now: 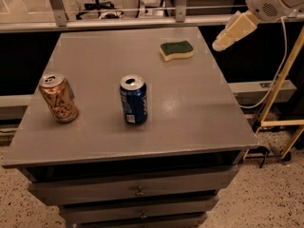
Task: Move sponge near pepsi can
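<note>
Green-topped sponge (176, 50) sits well apart from the pepsi can (133, 99), so our gripper (222, 42) hangs beside the sponge; clenched or released, we cannot tell.

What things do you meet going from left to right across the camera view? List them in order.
The orange-tan can → pepsi can → sponge → pincer, which hangs in the air off the far right edge of the table, just right of the sponge.

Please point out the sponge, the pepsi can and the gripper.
sponge (176, 49): camera view, on its dark green top.
pepsi can (133, 103): camera view, on its blue side.
gripper (221, 43): camera view, at its tip, raised to the right of the sponge.
</note>
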Tool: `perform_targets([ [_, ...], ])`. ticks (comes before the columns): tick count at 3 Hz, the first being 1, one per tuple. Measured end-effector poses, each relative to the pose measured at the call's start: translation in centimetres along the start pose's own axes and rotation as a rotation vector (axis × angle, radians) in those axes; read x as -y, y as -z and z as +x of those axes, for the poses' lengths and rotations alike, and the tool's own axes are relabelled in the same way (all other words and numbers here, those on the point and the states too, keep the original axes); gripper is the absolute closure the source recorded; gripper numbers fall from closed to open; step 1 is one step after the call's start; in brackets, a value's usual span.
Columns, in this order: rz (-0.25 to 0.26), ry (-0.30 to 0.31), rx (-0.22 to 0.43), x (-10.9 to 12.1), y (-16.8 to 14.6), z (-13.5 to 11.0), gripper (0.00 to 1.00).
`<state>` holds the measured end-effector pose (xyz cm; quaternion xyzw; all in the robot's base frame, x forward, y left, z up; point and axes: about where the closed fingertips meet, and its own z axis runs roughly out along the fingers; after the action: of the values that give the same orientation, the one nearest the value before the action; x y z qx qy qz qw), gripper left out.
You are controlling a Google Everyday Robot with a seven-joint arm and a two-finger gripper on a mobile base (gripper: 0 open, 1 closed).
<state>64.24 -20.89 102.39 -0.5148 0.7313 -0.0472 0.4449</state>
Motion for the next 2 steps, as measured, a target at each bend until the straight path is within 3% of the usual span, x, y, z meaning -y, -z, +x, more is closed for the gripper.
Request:
perform_targets([
  [1, -0.043, -0.155, 0.118, -1.3, -3.0, 0.4, 0.0],
  [2, -0.045, -0.301, 0.254, -1.8, -7.6, -0.6, 0.0],
])
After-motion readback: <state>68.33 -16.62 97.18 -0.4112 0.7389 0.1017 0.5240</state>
